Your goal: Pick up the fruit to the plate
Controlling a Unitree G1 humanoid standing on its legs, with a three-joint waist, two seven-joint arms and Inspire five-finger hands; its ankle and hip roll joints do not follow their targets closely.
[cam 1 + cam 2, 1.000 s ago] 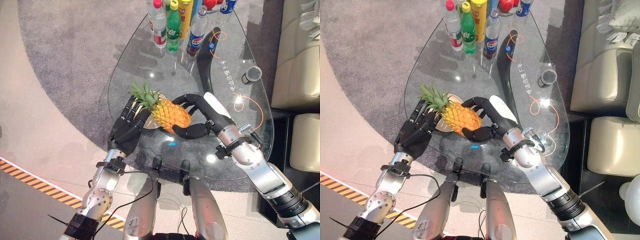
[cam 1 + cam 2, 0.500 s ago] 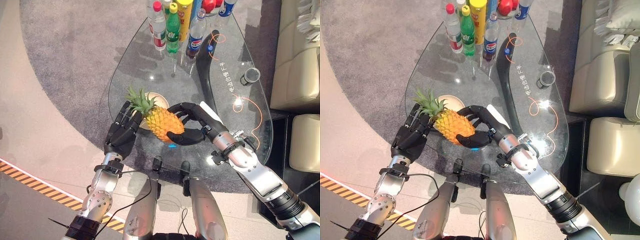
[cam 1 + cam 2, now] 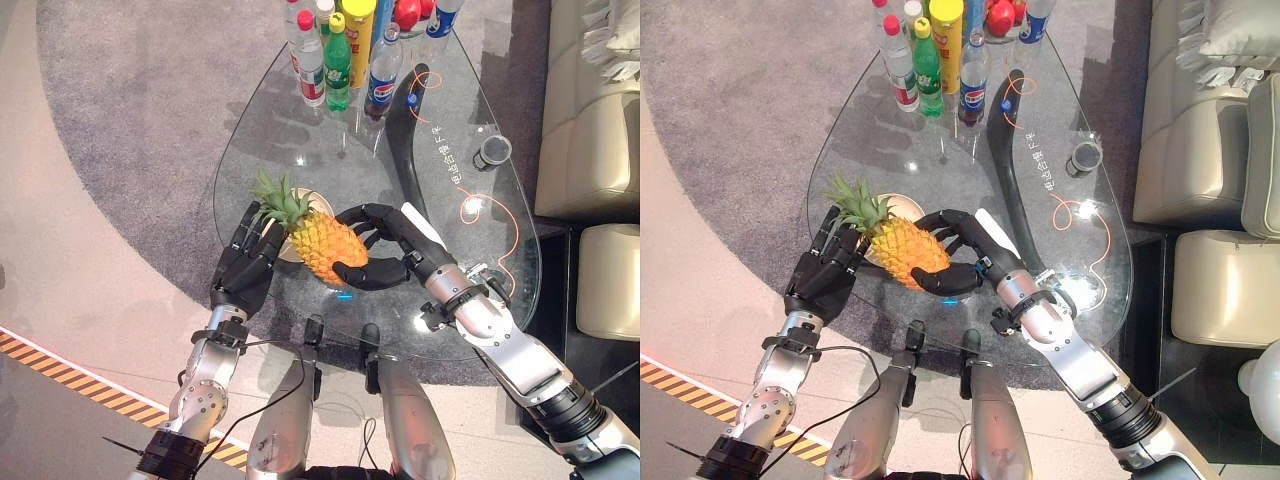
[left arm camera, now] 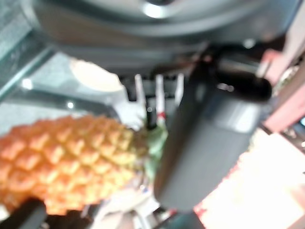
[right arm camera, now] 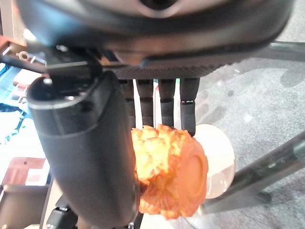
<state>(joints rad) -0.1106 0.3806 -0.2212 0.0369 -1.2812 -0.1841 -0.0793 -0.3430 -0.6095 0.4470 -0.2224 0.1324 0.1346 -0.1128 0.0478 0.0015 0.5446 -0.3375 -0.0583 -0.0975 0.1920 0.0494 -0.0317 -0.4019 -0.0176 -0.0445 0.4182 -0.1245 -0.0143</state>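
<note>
An orange pineapple point(image 3: 325, 240) with a green leaf crown lies on its side, held between both hands well above the glass table point(image 3: 290, 120). My right hand point(image 3: 385, 270) is shut on its body, fingers over the far side and thumb under the near side. My left hand point(image 3: 245, 270) rests straight fingers against the crown end, open. A small beige plate point(image 3: 902, 205) sits on the glass right behind and partly under the pineapple point(image 5: 167, 167). The right wrist view shows the plate point(image 5: 217, 157) past the fruit's base.
Several drink bottles point(image 3: 340, 50) stand at the table's far end, with something red point(image 3: 1002, 15) among them. A dark can point(image 3: 494, 152) stands near the right rim. A beige sofa point(image 3: 590, 110) runs along the right. Grey rug surrounds the table.
Both hands carried the pineapple a little left and toward the near edge, still partly over the plate. Over the last half second the hold stayed the same.
</note>
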